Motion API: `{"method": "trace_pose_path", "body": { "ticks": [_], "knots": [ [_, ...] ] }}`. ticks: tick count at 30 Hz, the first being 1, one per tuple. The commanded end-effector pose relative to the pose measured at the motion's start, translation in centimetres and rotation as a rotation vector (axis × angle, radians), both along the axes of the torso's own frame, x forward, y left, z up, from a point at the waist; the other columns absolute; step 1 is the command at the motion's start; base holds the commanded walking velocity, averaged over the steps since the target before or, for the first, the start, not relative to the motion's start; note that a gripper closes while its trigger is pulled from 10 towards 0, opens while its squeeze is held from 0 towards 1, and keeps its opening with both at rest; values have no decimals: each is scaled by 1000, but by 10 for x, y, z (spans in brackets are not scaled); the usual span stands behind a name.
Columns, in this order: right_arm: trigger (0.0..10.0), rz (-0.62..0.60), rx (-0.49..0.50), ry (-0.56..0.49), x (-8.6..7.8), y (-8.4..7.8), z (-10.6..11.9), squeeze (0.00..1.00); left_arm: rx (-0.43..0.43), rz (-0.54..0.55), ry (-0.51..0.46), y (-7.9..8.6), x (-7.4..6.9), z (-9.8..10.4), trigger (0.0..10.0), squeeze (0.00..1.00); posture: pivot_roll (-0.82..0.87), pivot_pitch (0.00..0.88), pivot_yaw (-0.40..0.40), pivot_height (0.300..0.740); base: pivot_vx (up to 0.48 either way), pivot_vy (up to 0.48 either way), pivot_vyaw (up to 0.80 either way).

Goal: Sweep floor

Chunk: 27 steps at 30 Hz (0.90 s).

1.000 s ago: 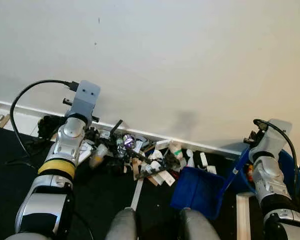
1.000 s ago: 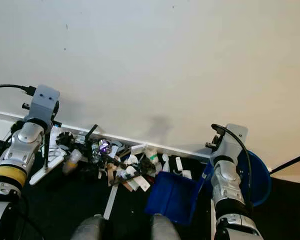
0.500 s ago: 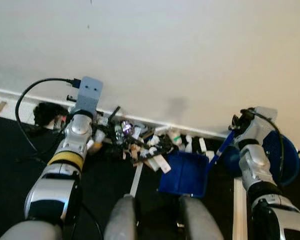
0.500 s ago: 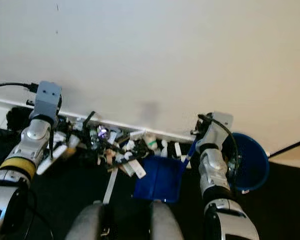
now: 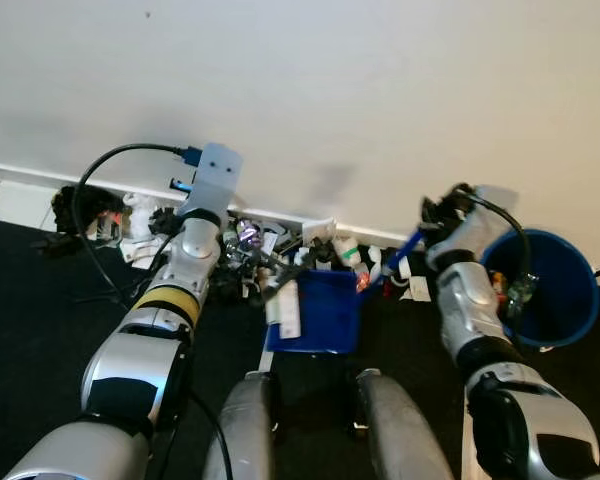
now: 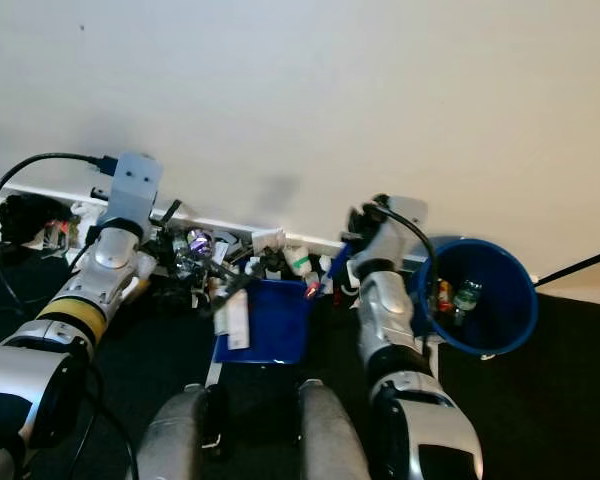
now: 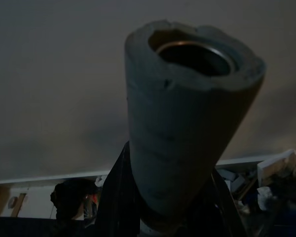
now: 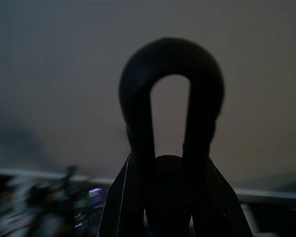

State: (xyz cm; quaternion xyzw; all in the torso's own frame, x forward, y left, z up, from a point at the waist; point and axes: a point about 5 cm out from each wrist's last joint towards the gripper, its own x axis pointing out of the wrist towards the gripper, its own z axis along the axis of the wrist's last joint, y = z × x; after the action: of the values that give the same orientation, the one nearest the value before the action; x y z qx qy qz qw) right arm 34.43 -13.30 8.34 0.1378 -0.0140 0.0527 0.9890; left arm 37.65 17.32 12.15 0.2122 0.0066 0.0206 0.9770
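Nearest to you, at the bottom of the head views, sit the robot's two grey knees [image 5: 245, 430], on a black floor [image 5: 30, 330]. Just beyond them lies the blue dustpan [image 5: 315, 320], its mouth turned toward the litter, with a white strip [image 5: 288, 308] and some scraps already resting on its near left corner. Your right gripper [image 8: 170, 197] is clenched around the dustpan's looped handle end [image 8: 170, 98], which stands dark against the wall in the right wrist view. Your left gripper [image 7: 167, 217] is clamped on the grey foam-covered broom handle [image 7: 187, 123], whose hollow top faces the left wrist camera. Past the pan, a heap of litter [image 5: 265, 255], with small bottles, white bits and black pieces, lies along the white baseboard [image 5: 40, 180]. To your right a round blue bin [image 5: 540, 300] stands beside the right arm, with a few items inside. Behind everything rises the plain cream wall [image 5: 330, 90].
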Motion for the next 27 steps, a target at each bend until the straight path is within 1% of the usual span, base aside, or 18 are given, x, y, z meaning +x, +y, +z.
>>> {"method": "trace_pose_path", "body": {
  "ticks": [1,2,5,7,9,10,13,14,16,17,19,21,22,23,24,25,26,27],
  "knots": [
    [10000,52,-7,14,-1,11,-4,0,-35,-28,18,-12,-2,-7,10000,0,10,309,10,740,0,0,0],
    [10000,53,-13,15,-1,11,-4,0,-34,-28,18,-13,-1,-6,10000,0,10,309,10,740,0,0,0],
    [10000,10,-94,54,-6,8,-13,0,-22,-39,20,-21,-1,-7,10000,0,12,297,7,740,0,0,0],
    [10000,2,-111,64,-8,6,-16,0,-20,-43,21,-22,0,-7,10000,0,12,297,7,740,0,0,0],
    [10000,-12,-154,93,-12,2,-23,0,2,-44,23,-24,0,-6,10000,0,13,294,7,740,0,0,0],
    [10000,-31,-176,112,-14,-4,-27,0,9,-43,25,-25,0,-6,10000,0,13,298,6,740,0,0,0],
    [10000,-65,-192,131,-17,-14,-31,0,10,-36,32,-25,1,-6,10000,0,11,295,8,740,0,0,0],
    [10000,-74,-212,140,-18,-18,-33,0,7,-33,36,-25,1,-6,10000,0,11,294,8,740,0,0,0],
    [10000,-81,-227,146,-20,-21,-34,0,4,-30,40,-26,2,-6,10000,0,11,294,8,740,0,0,0],
    [10000,-93,-267,162,-22,-26,-38,0,-5,-29,40,-31,3,-5,10000,0,14,292,6,740,0,0,0],
    [10000,-111,-288,184,-25,-31,-42,0,-64,-24,55,-41,5,-2,10000,0,16,290,6,740,0,0,0],
    [10000,-119,-296,199,-26,-32,-44,0,-113,-40,48,-54,7,3,10000,0,17,287,5,740,0,0,0],
    [10000,-119,-313,214,-27,-32,-46,0,-169,-104,48,-79,10,12,10000,0,19,281,5,740,0,0,0],
    [10000,-119,-313,214,-27,-32,-46,0,-169,-104,48,-79,10,12,10000,0,19,281,5,740,0,0,0],
    [10000,-116,-320,220,-27,-30,-47,0,-199,-152,46,-95,11,19,10000,0,21,279,6,740,0,0,0],
    [10000,-116,-320,220,-27,-30,-47,0,-199,-152,46,-95,11,19,10000,0,21,279,6,740,0,0,0],
    [10000,-115,-325,224,-27,-28,-48,0,-217,-184,44,-105,11,24,10000,0,22,277,7,740,0,0,0],
    [10000,-110,-329,228,-27,-25,-48,0,-243,-247,25,-125,11,36,10000,0,23,271,9,740,0,0,0]
  ]
}}
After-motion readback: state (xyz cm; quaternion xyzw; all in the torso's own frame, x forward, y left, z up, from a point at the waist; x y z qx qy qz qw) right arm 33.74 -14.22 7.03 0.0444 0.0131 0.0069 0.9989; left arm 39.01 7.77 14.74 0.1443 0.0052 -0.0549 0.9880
